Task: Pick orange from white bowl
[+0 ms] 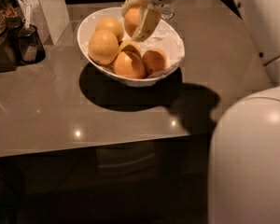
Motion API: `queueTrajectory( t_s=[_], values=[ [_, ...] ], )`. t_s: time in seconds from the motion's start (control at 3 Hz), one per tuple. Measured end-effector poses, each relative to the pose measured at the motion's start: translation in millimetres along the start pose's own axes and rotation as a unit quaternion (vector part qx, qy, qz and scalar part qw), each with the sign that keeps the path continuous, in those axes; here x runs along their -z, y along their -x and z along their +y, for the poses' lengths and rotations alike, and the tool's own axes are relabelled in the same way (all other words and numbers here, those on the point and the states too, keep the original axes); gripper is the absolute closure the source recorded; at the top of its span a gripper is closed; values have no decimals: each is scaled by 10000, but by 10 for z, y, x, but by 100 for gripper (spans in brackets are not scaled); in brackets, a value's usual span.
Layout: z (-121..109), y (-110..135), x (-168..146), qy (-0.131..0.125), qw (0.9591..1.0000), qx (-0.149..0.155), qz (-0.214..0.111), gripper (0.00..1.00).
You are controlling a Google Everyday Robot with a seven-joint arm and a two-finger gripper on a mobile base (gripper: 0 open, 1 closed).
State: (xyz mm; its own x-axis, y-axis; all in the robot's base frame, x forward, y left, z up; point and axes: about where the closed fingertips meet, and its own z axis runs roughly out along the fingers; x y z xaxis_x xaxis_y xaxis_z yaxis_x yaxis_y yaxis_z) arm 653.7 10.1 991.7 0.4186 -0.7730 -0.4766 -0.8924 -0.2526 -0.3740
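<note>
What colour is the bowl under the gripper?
The bowl is white, camera view; the gripper above its far side holds the orange.

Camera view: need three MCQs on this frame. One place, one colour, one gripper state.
1. Where is the gripper?
A. Over the far side of the white bowl
B. At the bowl's near rim
C. Out of view

2. What colour is the bowl?
A. Black
B. Green
C. White

3. What is the gripper's state?
A. Open and empty
B. Shut on the orange
C. Clamped on the bowl's rim

Answers: 1 A, since it hangs at the top of the view above the bowl's back part. 2 C, since its rim and wall are glossy white. 3 B, since a finger sits on each side of one orange.
</note>
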Motion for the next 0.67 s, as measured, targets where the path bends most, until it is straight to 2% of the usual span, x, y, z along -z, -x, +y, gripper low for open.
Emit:
queueTrajectory(
  t_s=[0.33,0.67],
  values=[
    [93,166,301,-345,9994,8,-58,100],
    [363,394,570,-760,9956,36,-541,100]
  ],
)
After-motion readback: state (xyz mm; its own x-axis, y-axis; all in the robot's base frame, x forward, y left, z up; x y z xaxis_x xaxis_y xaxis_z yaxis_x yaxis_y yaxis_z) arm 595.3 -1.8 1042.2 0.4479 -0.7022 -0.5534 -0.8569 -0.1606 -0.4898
